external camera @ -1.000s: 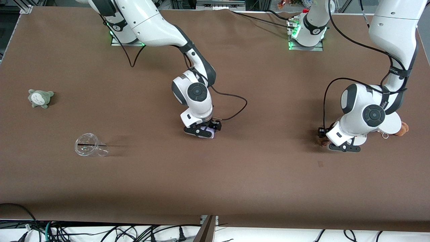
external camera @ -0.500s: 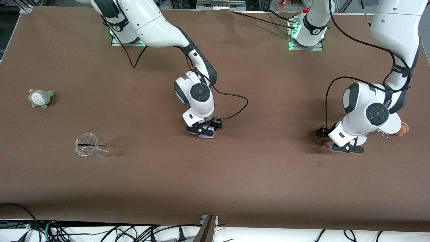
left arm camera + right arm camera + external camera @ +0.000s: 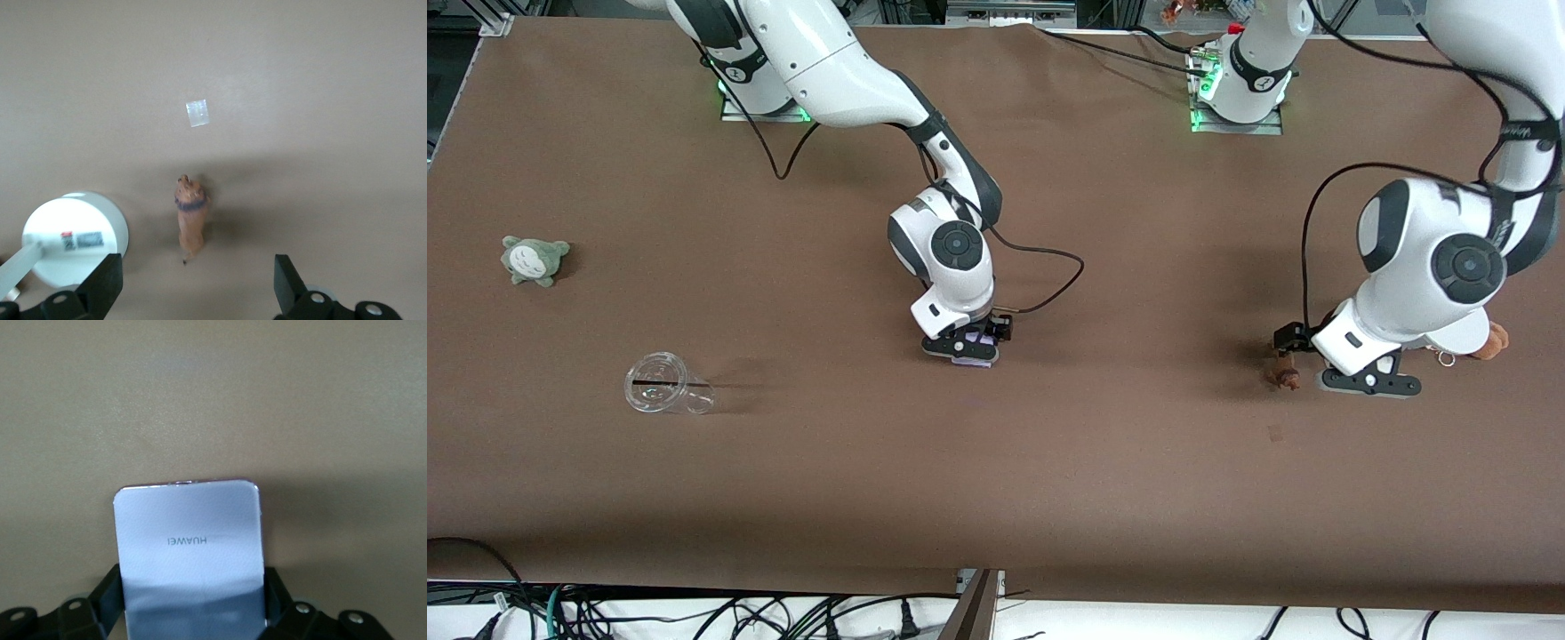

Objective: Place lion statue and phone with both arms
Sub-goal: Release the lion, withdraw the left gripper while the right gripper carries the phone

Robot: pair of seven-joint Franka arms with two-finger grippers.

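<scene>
The lion statue (image 3: 1285, 375), a tiny brown figurine, rests on the brown table toward the left arm's end. In the left wrist view it (image 3: 190, 220) shows between and ahead of my open fingers. My left gripper (image 3: 1369, 385) (image 3: 197, 293) is open and empty, up above the table beside the lion. My right gripper (image 3: 960, 347) (image 3: 193, 617) is shut on the phone (image 3: 976, 358) (image 3: 190, 540), a pale lavender rectangle, low over the middle of the table. Its fingers (image 3: 107, 597) press the phone's two long sides.
A white round stand (image 3: 1463, 336) (image 3: 73, 237) and an orange-brown plush (image 3: 1496, 340) sit beside the lion, partly hidden by the left arm. A small tape square (image 3: 197, 113) lies near the lion. A grey-green plush (image 3: 535, 260) and a tipped clear cup (image 3: 665, 384) lie toward the right arm's end.
My left gripper has risen and drawn away from the lion toward the left arm's end; the lion stays on the table. The right gripper with the phone has barely shifted.
</scene>
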